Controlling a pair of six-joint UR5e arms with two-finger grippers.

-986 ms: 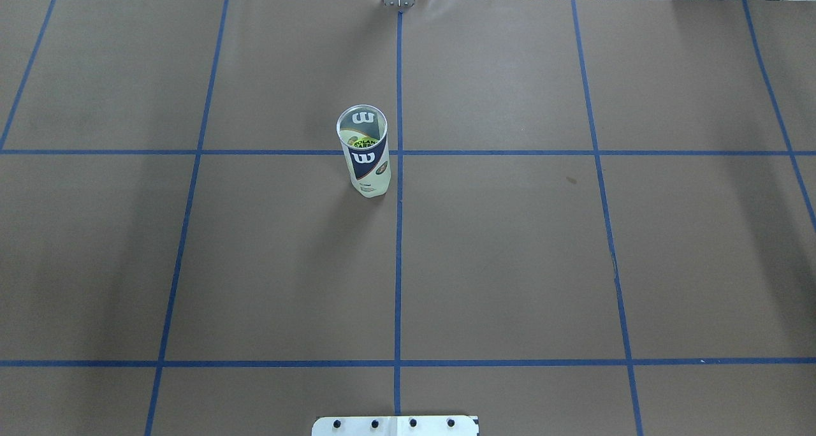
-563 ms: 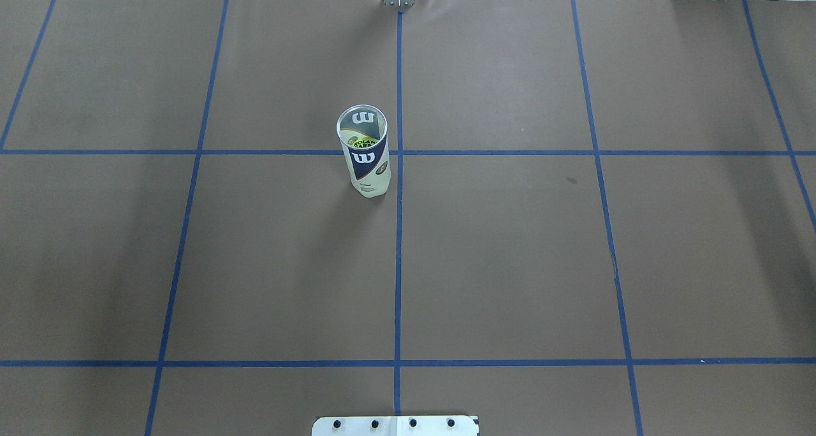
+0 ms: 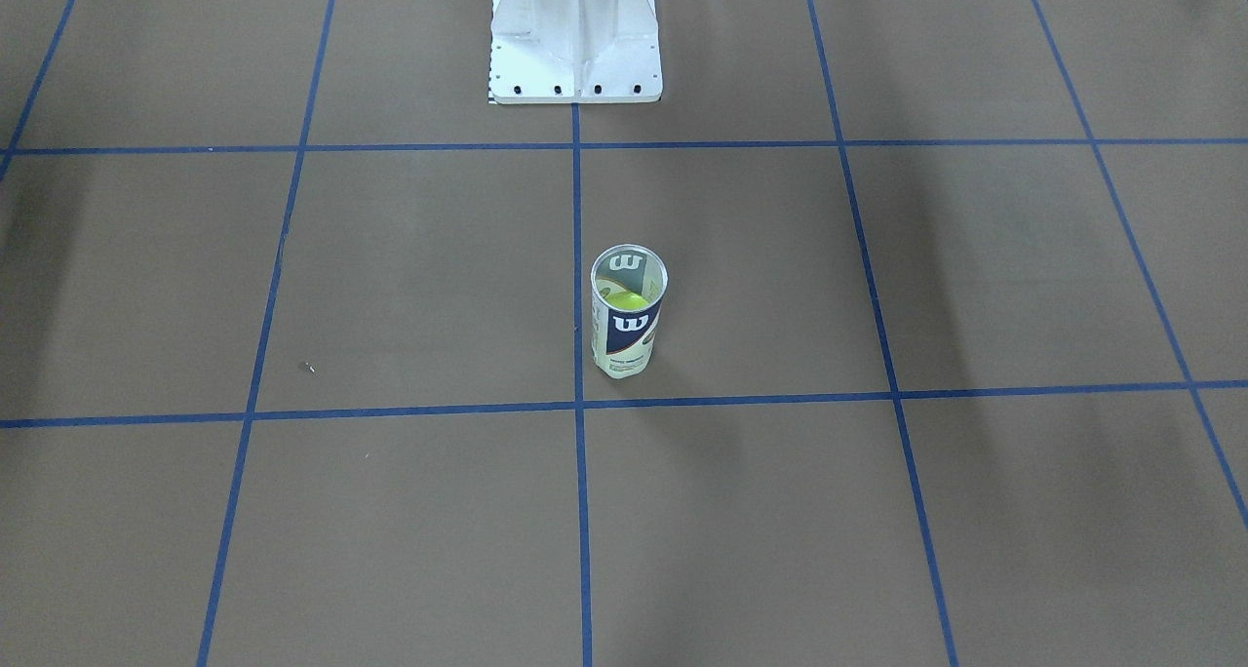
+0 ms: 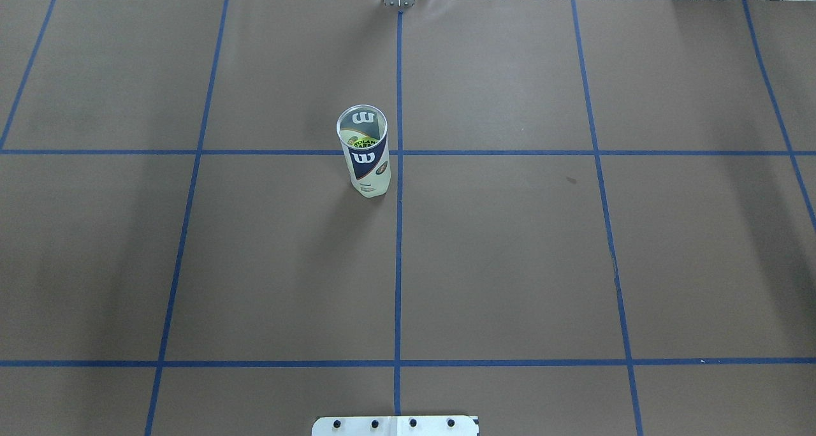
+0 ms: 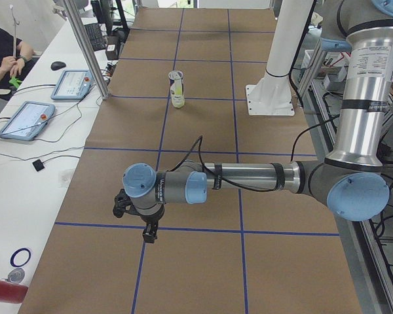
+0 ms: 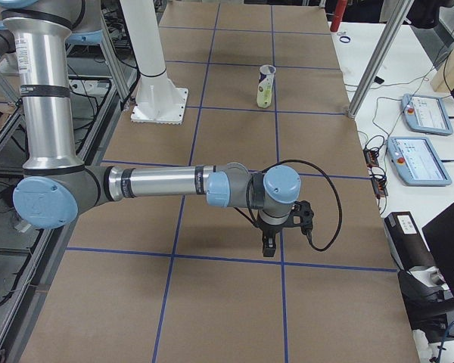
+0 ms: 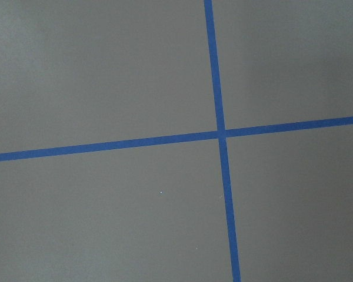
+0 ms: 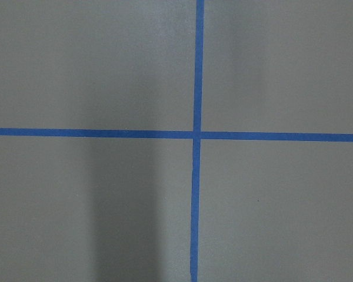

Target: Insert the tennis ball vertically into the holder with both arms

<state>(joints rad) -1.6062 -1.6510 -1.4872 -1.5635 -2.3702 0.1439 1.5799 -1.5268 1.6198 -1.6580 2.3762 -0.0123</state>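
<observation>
The holder [image 4: 363, 162], a clear Wilson can with a navy-and-white label, stands upright just left of the centre tape line; it also shows in the front view [image 3: 629, 331] and both side views [image 5: 177, 89] [image 6: 265, 85]. A yellow-green tennis ball [image 3: 627, 301] sits inside it, below the rim. The left gripper [image 5: 147, 234] hangs over a tape crossing near the table's left end, far from the holder. The right gripper [image 6: 269, 248] hangs over a tape line near the right end. Both show only in the side views, so I cannot tell whether they are open. Both wrist views show only brown paper and blue tape.
The white pedestal base [image 3: 575, 38] stands at the robot's side of the table [image 4: 395, 425]. Metal frame posts [image 5: 85, 46] [image 6: 378, 60] rise at the far edge. Tablets [image 5: 26, 118] [image 6: 420, 159], cables and an operator [image 5: 0, 52] are beyond that edge.
</observation>
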